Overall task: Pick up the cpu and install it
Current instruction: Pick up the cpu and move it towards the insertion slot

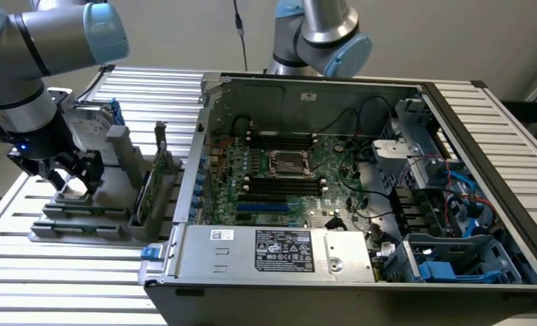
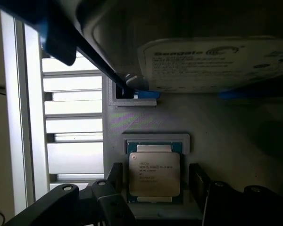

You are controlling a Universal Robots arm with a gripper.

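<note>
- The black gripper [image 1: 73,178] on the grey robot arm is wide open and holds nothing.
- The small flat square silver cpu [image 2: 154,174] lies right under it, between its two black fingers [image 2: 114,175], which do not squeeze it.
- The cpu sits in a pocket of the grey plastic holder [image 2: 226,136].
- Just past the cpu stands a hard drive with a white label [image 2: 217,63].
- The big open computer case [image 1: 295,102] is well apart from the gripper, toward the exterior view's right.
</note>
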